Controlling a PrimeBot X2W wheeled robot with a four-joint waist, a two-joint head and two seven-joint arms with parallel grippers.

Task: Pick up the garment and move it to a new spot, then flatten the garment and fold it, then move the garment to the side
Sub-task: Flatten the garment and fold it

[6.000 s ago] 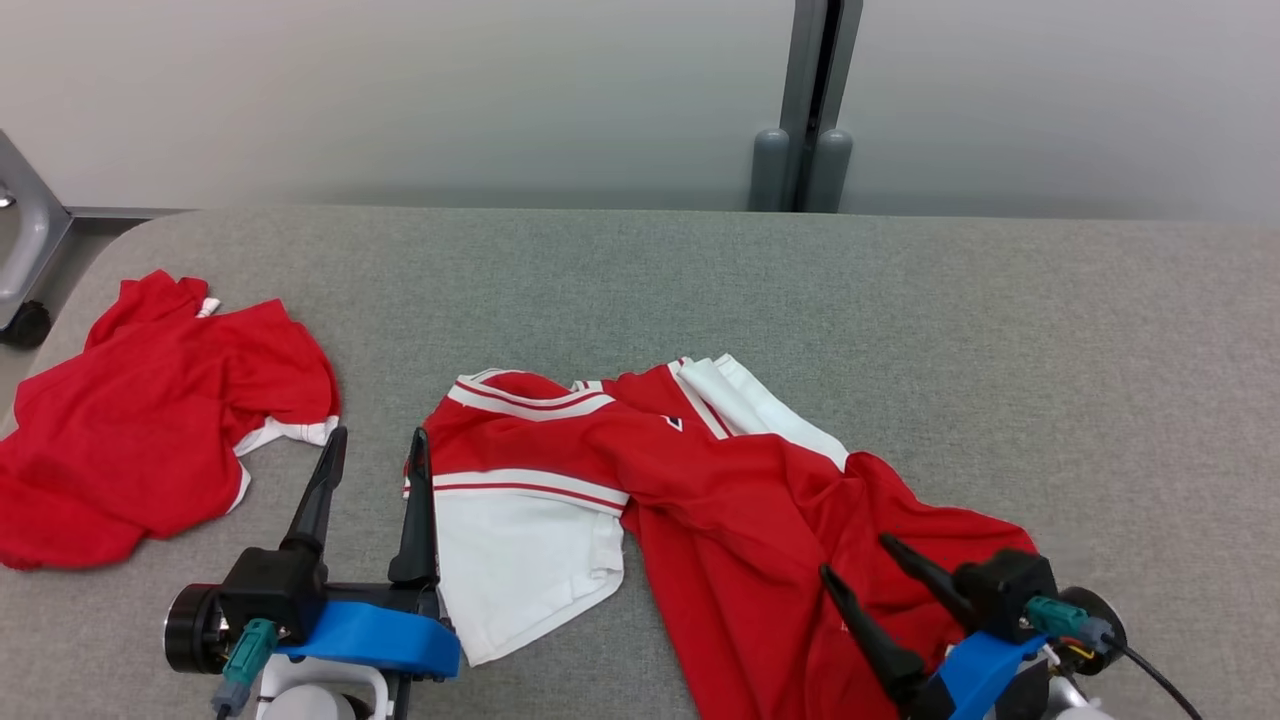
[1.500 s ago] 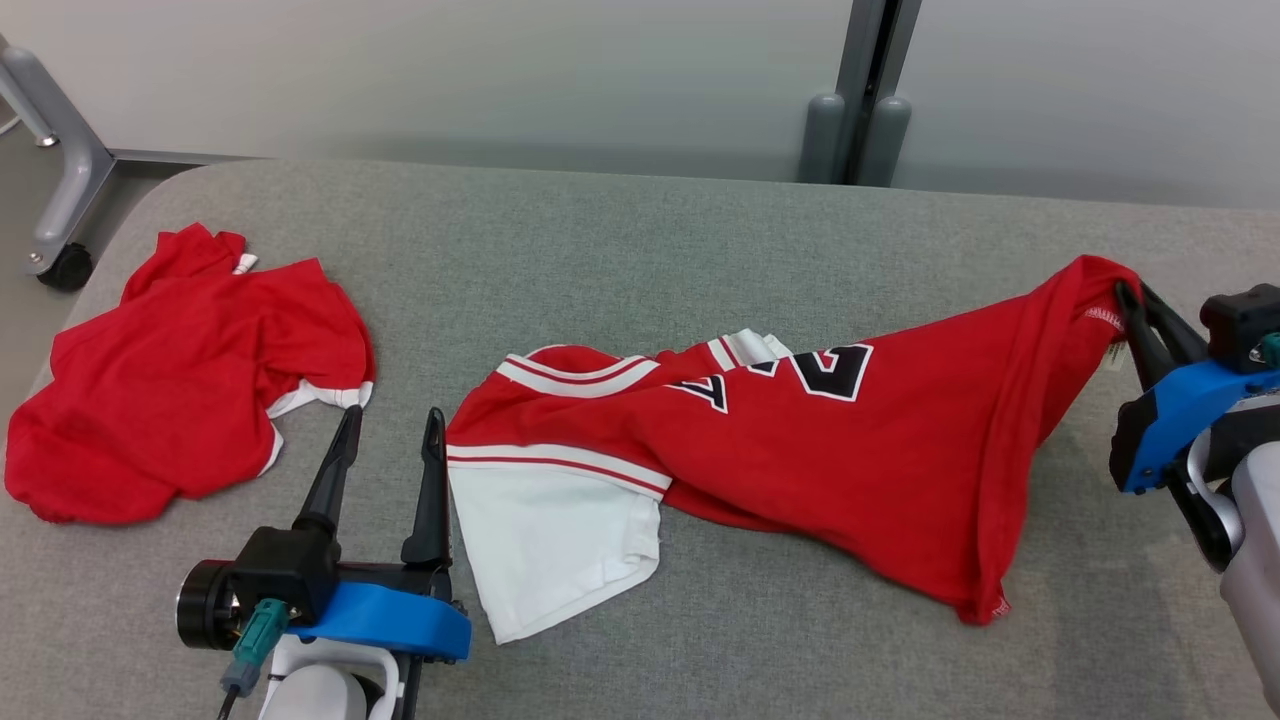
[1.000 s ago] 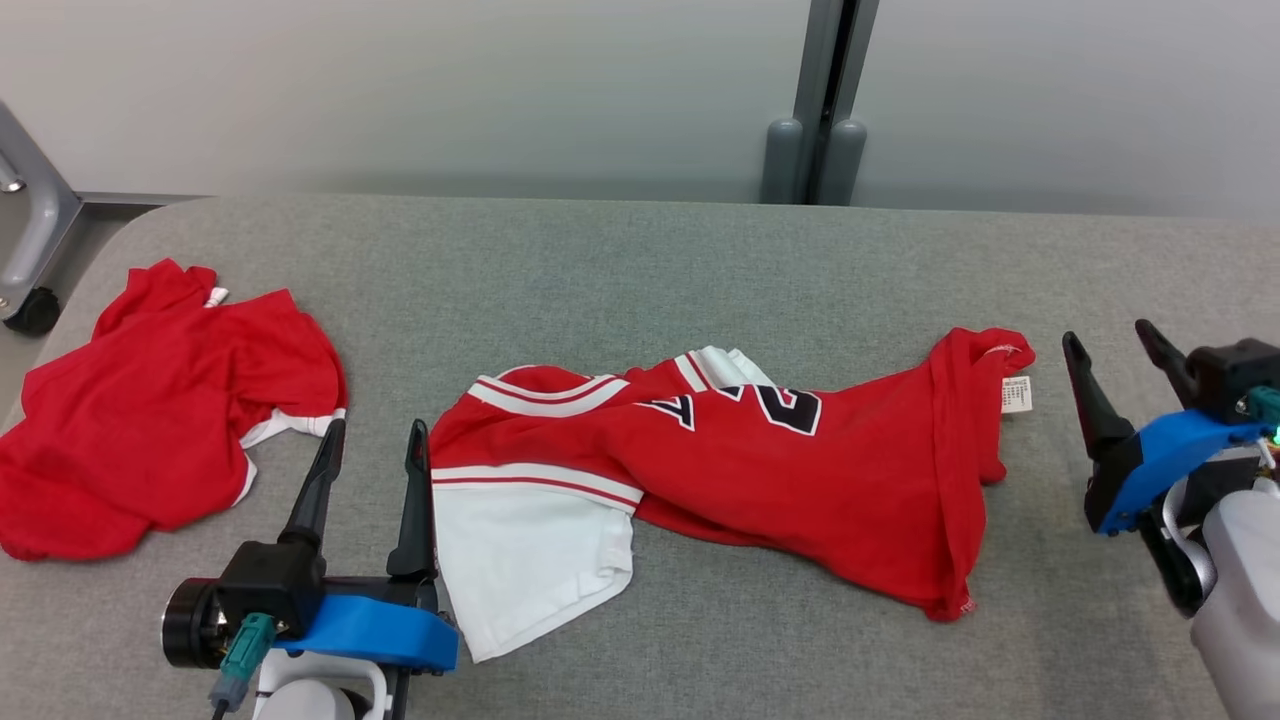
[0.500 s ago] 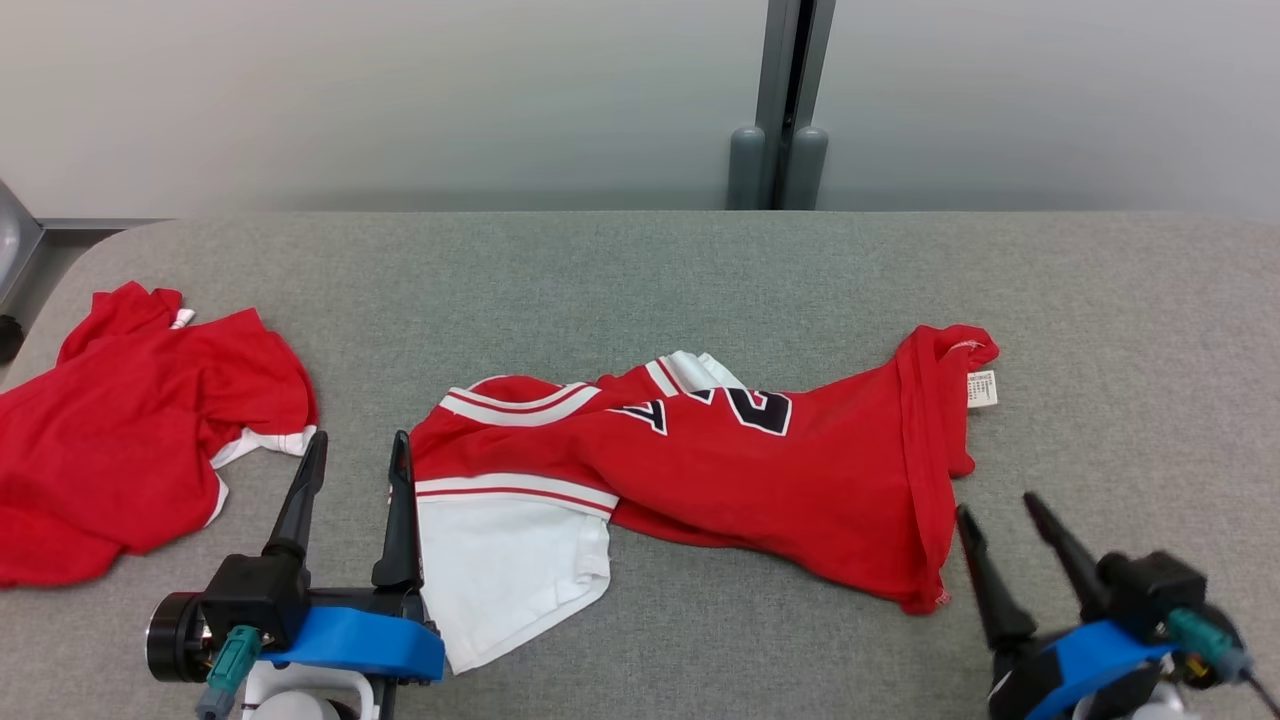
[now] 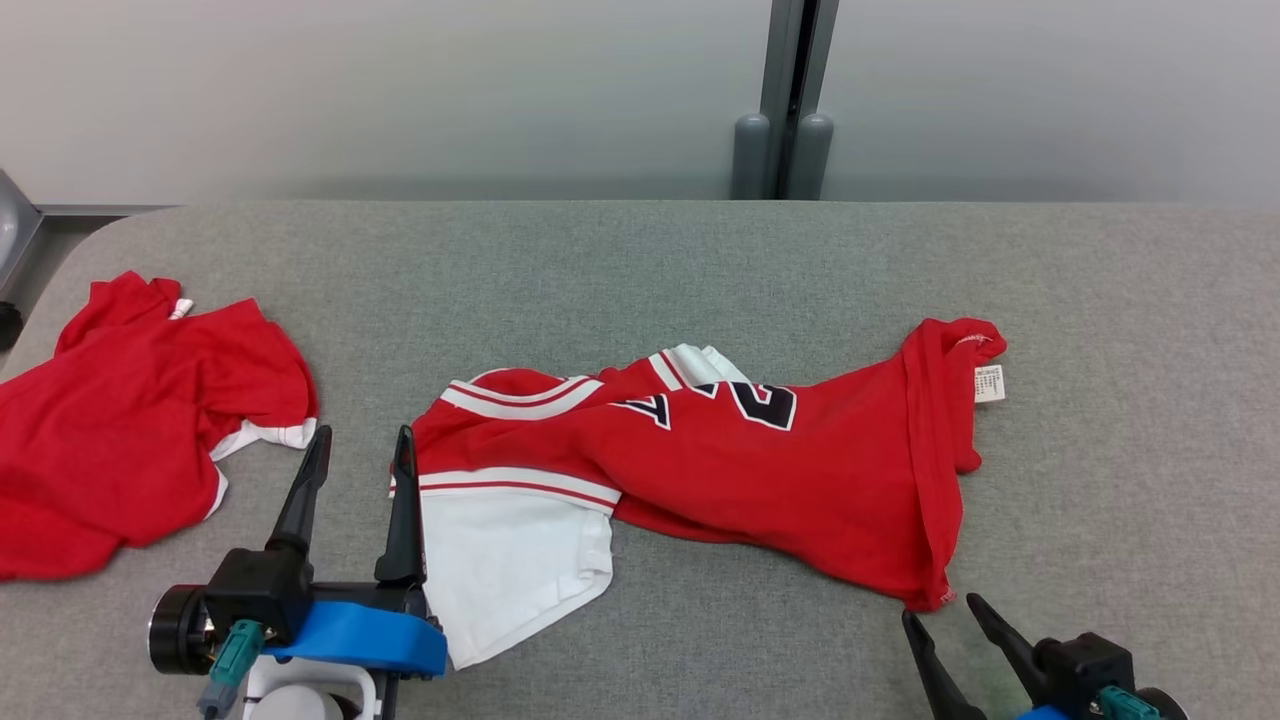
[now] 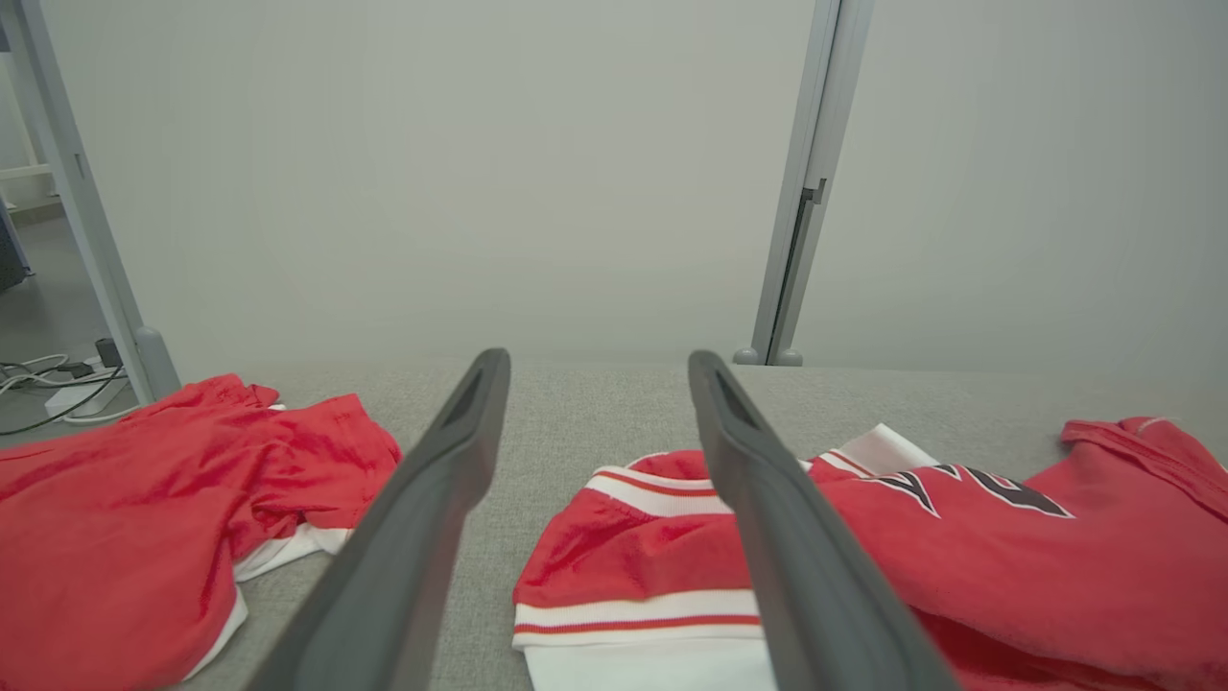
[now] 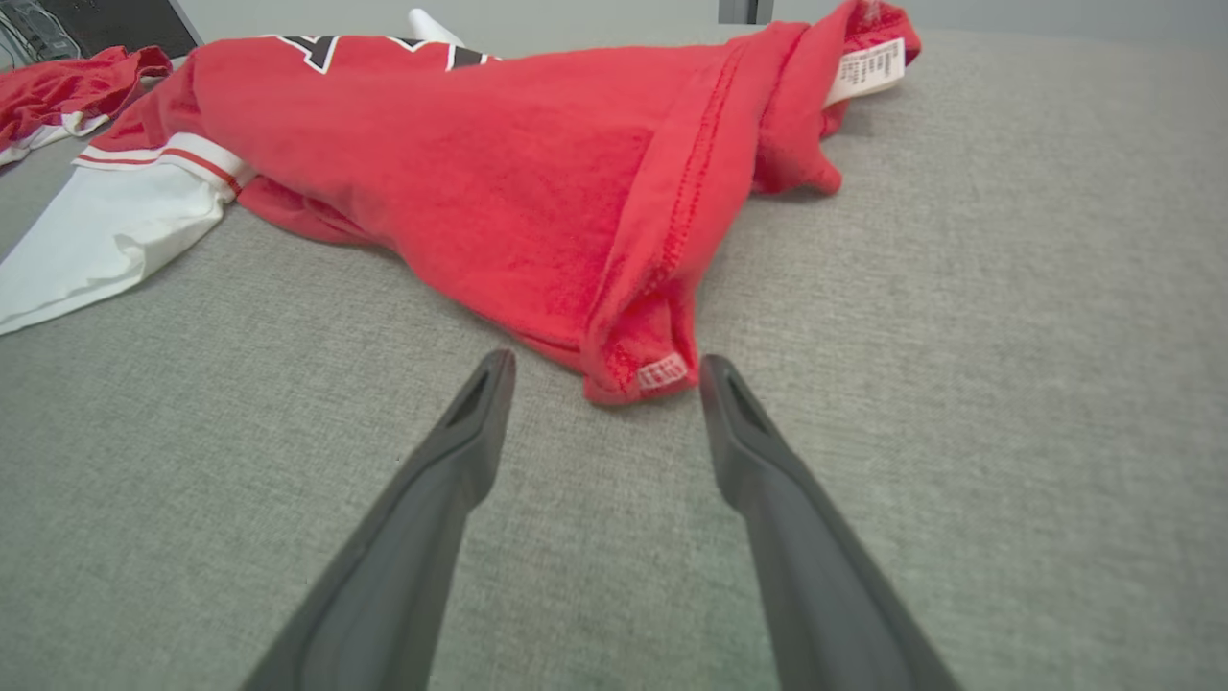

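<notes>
Garment [image 5: 760, 470]: red jersey, lying mid-surface, stretched left-to-right and closer to the near edge than the far one. Not flat: body is bunched and twisted, with a long fold ridge running along the hem end on the right. Black number with white outline [image 5: 762, 402] is partly creased under. Neck and sleeve trim is white with red stripes. A white sleeve panel [image 5: 510, 570] is splayed out toward the near edge at the left end. White care tag [image 5: 989, 383] sticks out at the far right tip.

Left gripper [image 5: 363, 432]: fingers spread wide, nothing in them, parked just beside the sleeve's left edge.

Right gripper [image 5: 940, 607]: also wide open and empty, at the near edge. In the right wrist view the hem corner with its small white label [image 7: 662, 370] sits in line with the gap between the tips. Can't tell if it touches.

Second red shirt [image 5: 130, 420] is crumpled at the left end of the grey surface [image 5: 640, 270], well apart from the jersey.
</notes>
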